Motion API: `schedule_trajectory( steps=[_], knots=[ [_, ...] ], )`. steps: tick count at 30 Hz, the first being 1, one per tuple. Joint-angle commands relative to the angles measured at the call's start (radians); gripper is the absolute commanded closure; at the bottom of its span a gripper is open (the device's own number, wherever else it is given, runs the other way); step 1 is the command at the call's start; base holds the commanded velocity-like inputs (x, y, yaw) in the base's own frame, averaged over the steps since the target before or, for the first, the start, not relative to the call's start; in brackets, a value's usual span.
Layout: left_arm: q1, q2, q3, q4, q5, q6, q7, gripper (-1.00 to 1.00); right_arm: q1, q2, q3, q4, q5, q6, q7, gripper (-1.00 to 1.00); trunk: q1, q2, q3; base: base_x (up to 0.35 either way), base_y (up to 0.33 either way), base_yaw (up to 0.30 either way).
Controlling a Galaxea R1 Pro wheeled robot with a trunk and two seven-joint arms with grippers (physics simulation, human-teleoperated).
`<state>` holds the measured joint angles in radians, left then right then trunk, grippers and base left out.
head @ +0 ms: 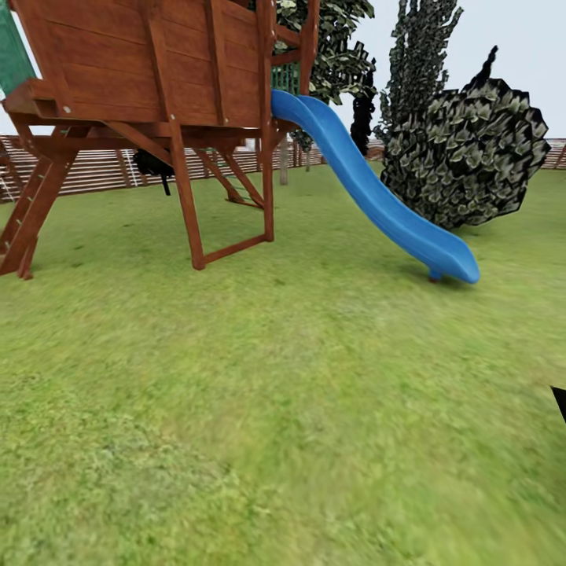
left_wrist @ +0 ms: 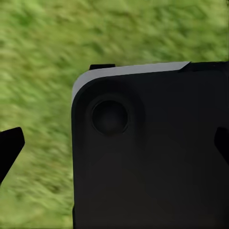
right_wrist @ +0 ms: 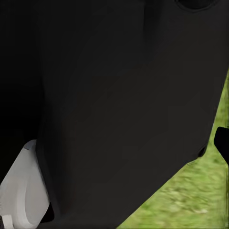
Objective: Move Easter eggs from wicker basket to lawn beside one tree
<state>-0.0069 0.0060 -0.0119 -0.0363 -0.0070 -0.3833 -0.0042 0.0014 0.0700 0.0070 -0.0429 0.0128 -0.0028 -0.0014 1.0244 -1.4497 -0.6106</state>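
Ahead, the lawn (head: 299,409) reaches a wooden play tower (head: 149,94) with a blue slide (head: 377,196); whether either gripper's fingers are spread, I cannot tell.

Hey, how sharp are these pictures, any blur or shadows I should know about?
Head view: the near lawn is smeared as if by motion, while the wooden play tower and blue slide are crisper; soft shadow lies under the tower. Left wrist view: the grass is blurred behind a dark robot part. Right wrist view: mostly dark, with a blurred strip of grass.
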Motion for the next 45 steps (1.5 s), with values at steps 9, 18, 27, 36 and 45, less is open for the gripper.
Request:
schedule_trajectory(
  steps=[9, 18, 27, 36, 45],
  knots=[
    [-0.001, 0.0, -0.002, 0.001, -0.001, -0.003, 0.0, -1.0, 0.0, -0.001, 0.001, -0.001, 0.002, 0.0, 0.0, -1.0, 0.001, 0.0, -0.001, 0.334, 0.001, 0.193],
    [-0.001, 0.0, -0.002, 0.001, -0.001, -0.004, 0.0, -1.0, 0.0, -0.001, 0.0, -0.002, 0.001, 0.0, 0.0, -1.0, 0.001, 0.0, -0.001, 0.334, 0.0, 0.064],
    [-0.001, 0.0, -0.002, 0.001, -0.001, -0.005, 0.0, -1.0, 0.0, -0.001, 0.001, -0.002, 0.001, 0.0, 0.0, -1.0, 0.001, 0.0, -0.001, 0.334, 0.0, 0.218],
    [-0.001, 0.001, -0.002, 0.001, -0.001, -0.005, 0.0, -1.0, 0.0, -0.001, 0.0, -0.002, 0.001, 0.0, 0.0, -1.0, 0.001, 0.0, -0.001, 0.334, 0.0, 0.083],
    [-0.001, 0.001, -0.002, 0.001, -0.001, -0.006, 0.0, -1.0, 0.0, -0.001, -0.001, -0.002, 0.001, 0.0, 0.0, -1.0, 0.001, 0.0, -0.001, 0.334, 0.0, 0.154]
  ],
)
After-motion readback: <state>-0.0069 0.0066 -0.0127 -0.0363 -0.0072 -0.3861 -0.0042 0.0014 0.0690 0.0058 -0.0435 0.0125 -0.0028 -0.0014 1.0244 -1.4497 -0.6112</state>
